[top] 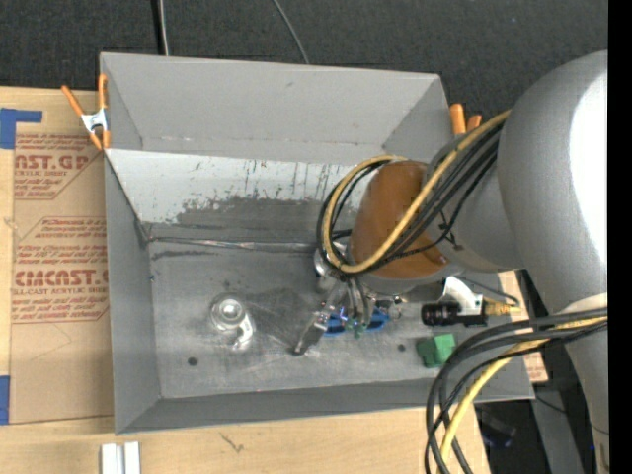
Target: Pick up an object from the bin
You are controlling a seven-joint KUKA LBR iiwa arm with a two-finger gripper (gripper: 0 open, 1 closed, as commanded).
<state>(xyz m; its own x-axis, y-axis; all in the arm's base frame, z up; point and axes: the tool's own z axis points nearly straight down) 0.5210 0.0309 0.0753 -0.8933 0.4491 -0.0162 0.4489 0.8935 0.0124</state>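
My gripper (341,312) hangs below the orange wrist cover, low over the bin floor right of the middle. A small blue thing (348,323) lies right under it, and a thin dark stick-like thing (305,343) pokes out to its lower left. Whether either is held cannot be made out. A clear plastic cup-like thing (229,321) lies on the floor well to the gripper's left, apart from it.
To the gripper's right, by the bin's right wall, lie a black cylinder with a yellow tip (451,313), a white piece (459,290) and a green block (434,350). The arm and its cables cover the bin's right side. The sloped back wall rises behind.
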